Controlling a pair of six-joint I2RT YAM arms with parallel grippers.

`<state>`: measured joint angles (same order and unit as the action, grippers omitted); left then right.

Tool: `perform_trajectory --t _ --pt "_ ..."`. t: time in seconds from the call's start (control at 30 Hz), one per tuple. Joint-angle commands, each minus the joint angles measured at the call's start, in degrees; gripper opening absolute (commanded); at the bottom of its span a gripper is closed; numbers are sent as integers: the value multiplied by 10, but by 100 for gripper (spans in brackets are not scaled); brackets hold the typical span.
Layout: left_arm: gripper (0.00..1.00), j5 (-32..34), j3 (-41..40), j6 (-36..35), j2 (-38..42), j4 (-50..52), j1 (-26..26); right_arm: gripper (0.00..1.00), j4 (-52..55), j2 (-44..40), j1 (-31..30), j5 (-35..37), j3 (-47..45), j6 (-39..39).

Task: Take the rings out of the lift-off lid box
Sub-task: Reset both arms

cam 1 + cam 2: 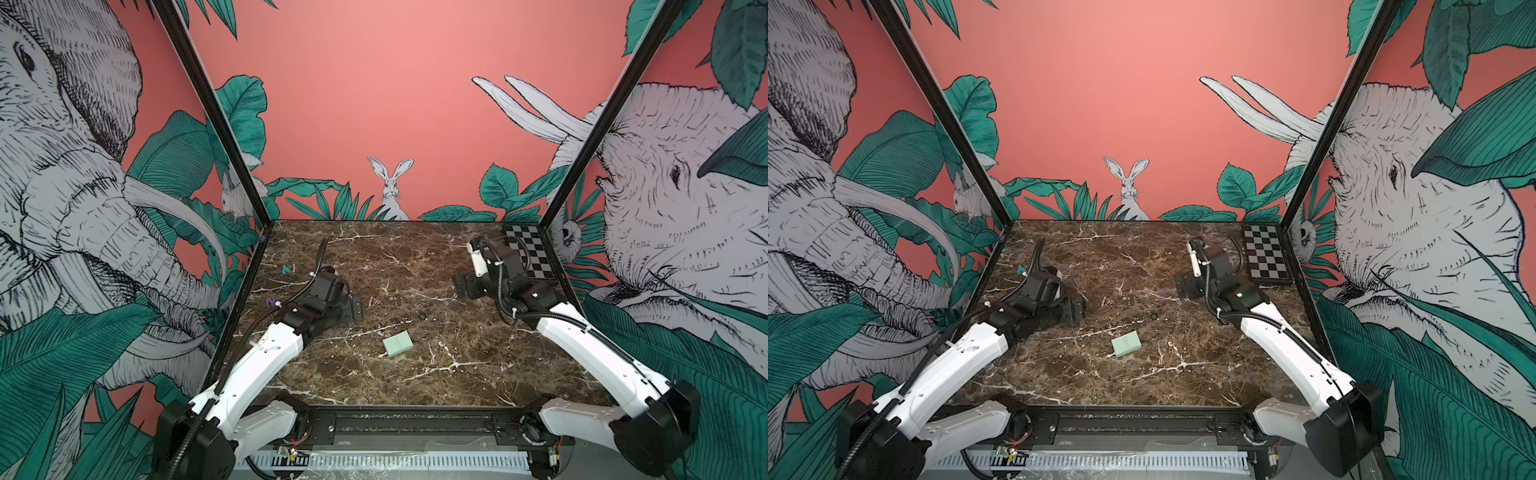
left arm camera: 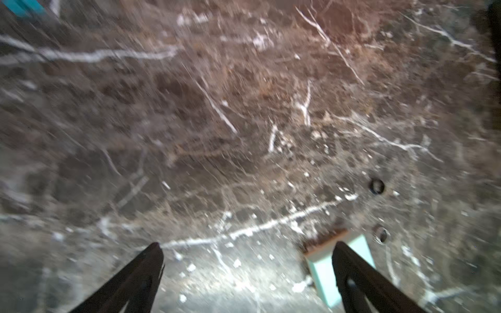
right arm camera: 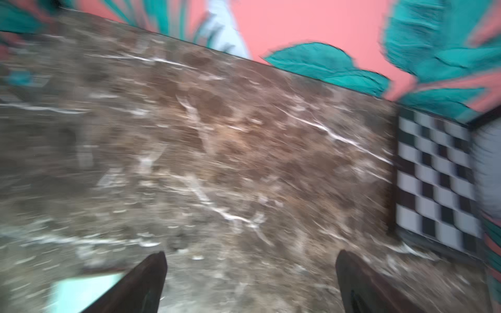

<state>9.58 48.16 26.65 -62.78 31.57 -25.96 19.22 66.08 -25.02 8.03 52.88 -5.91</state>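
Note:
The lift-off lid box (image 1: 397, 344) (image 1: 1126, 345) lies on the marble table near the middle front, its mint-green lid on. Two tiny dark rings lie on the table just beyond and right of it: one ring (image 1: 422, 316) (image 1: 1154, 316) farther back, the other ring (image 1: 424, 335) close to the box corner. The left wrist view shows both rings (image 2: 376, 186) (image 2: 381, 234) beside the box (image 2: 324, 268). My left gripper (image 1: 355, 309) (image 2: 248, 245) hangs open and empty left of the box. My right gripper (image 1: 465, 286) (image 3: 251, 253) stands open and empty at the right rear; the box (image 3: 84, 290) edges into its view.
A black-and-white checkerboard (image 1: 530, 253) (image 3: 436, 178) lies in the back right corner behind the right arm. A small teal bit (image 1: 286, 270) and a small purple bit (image 1: 272, 302) sit near the left wall. Printed walls close in three sides.

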Motion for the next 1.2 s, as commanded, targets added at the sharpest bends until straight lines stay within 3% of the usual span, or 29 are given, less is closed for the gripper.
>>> perform_trajectory --t 0.0,0.1,0.2,0.33,0.43,0.53,0.7,0.73,0.77,0.8,0.87,0.93,1.17 --pt "99 97 -28 -158 -8 -79 61 99 -185 -58 74 15 -146 58" --pt "99 107 -113 -232 -15 -260 114 99 -283 -56 125 51 -214 71" --pt "99 98 -169 -266 -39 -385 152 99 -356 -4 187 7 -248 66" --pt "99 76 -235 -324 -96 -599 181 99 -553 65 239 -47 -314 70" --pt "99 53 -228 -330 -179 -707 200 99 -670 152 268 -92 -315 43" --pt "99 23 -204 -327 -232 -716 210 99 -745 237 270 -131 -313 47" --pt "100 -15 -257 -338 -282 -875 218 99 -723 225 268 -113 -312 48" --pt "100 -17 -244 -328 -262 -807 220 99 -717 221 268 -116 -311 51" --pt "100 -20 -243 -327 -257 -802 221 99 -724 227 268 -120 -310 50" --pt "100 -21 -250 -332 -275 -851 222 99 -727 228 268 -118 -309 48" --pt "100 -22 -245 -327 -258 -803 222 99 -721 226 269 -129 -309 54" --pt "100 -20 -253 -331 -270 -845 222 99 -719 226 267 -133 -308 56" --pt "100 -20 -248 -328 -261 -815 222 99 -709 228 256 -108 -301 63"
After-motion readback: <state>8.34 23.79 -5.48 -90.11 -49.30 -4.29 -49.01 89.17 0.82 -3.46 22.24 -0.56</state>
